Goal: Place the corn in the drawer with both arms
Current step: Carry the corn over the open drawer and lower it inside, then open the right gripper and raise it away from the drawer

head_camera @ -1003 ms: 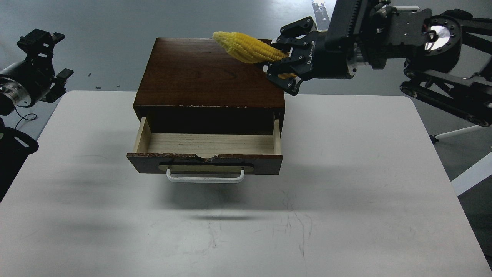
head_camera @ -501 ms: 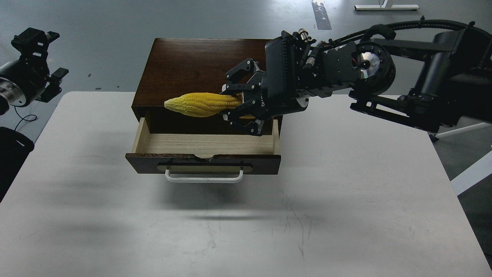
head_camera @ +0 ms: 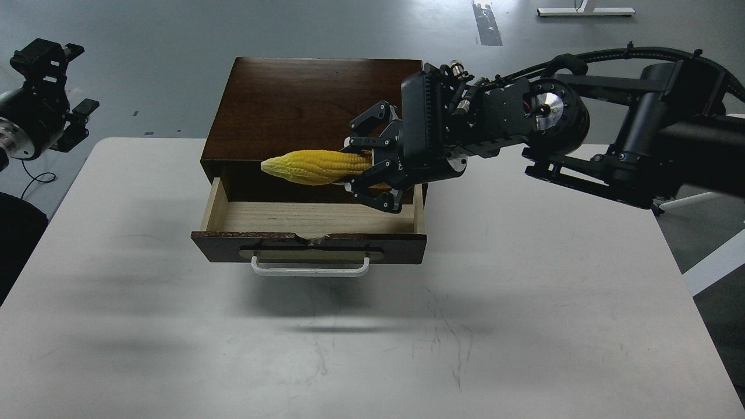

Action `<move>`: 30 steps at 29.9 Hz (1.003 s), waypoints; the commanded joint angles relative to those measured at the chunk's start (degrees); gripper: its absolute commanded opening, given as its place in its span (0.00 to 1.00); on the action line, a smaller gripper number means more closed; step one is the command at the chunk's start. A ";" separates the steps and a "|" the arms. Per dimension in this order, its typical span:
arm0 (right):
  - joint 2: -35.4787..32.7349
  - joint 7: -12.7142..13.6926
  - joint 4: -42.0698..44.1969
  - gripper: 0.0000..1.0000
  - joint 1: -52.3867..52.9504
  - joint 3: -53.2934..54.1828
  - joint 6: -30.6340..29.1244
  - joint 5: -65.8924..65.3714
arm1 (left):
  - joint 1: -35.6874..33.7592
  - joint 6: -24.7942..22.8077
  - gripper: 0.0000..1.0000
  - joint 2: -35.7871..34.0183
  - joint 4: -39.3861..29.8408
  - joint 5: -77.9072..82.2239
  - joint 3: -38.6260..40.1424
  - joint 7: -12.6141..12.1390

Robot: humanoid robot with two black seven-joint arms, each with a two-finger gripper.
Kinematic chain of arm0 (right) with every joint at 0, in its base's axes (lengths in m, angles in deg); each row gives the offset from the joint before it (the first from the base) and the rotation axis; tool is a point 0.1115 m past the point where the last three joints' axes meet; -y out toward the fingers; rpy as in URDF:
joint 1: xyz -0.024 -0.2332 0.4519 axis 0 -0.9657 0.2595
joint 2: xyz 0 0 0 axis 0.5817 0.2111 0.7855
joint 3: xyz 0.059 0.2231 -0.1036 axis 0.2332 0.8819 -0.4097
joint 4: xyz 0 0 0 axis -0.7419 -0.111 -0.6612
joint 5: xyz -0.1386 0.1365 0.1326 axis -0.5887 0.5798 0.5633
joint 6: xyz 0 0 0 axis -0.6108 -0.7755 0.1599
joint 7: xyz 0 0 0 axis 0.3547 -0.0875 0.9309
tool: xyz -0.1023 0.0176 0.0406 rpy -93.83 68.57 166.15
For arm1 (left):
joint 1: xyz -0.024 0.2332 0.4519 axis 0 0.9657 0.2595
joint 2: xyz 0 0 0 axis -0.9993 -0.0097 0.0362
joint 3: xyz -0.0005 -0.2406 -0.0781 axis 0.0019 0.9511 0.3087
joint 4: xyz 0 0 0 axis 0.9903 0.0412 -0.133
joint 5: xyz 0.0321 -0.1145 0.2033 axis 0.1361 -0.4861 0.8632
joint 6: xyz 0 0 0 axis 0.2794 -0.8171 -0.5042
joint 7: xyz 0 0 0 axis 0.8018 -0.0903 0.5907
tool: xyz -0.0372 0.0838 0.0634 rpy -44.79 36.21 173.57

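The dark brown wooden box (head_camera: 302, 105) stands at the back of the white table. Its drawer (head_camera: 314, 218) is pulled open and its pale wood inside shows bare. My right gripper (head_camera: 364, 169) is shut on the thick end of the yellow corn (head_camera: 311, 166). It holds the corn level, tip pointing left, just above the back of the open drawer. My left gripper (head_camera: 43, 61) is far off at the left edge, clear of the table; its fingers are spread wide open.
The white table (head_camera: 524, 291) spreads in front of and to both sides of the box. The drawer's white bar handle (head_camera: 310, 269) sticks out toward me. My right arm (head_camera: 611, 145) stretches over the table's back right corner.
My right gripper brought the corn from above the box's back right corner down and forward to just over the open drawer. In the last half second it shifted slightly right. The left arm drew back a little.
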 commanded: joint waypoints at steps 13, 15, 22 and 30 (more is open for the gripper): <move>1.46 0.98 1.63 0.95 -0.87 -0.02 0.00 0.20 | 0.35 -0.08 0.98 -0.38 0.01 -0.09 0.03 0.12; 1.55 1.59 1.63 0.95 -1.22 0.07 0.09 0.46 | 0.35 -0.08 0.98 -0.38 0.01 -0.09 0.03 0.12; 0.85 3.08 2.07 0.95 -1.66 4.27 0.09 8.16 | 0.35 -0.08 0.99 -0.38 0.01 -0.09 0.21 0.12; -5.12 14.07 9.01 0.95 -1.49 12.73 -4.91 62.20 | 0.35 -2.63 0.99 -0.30 0.01 -0.88 0.38 -0.58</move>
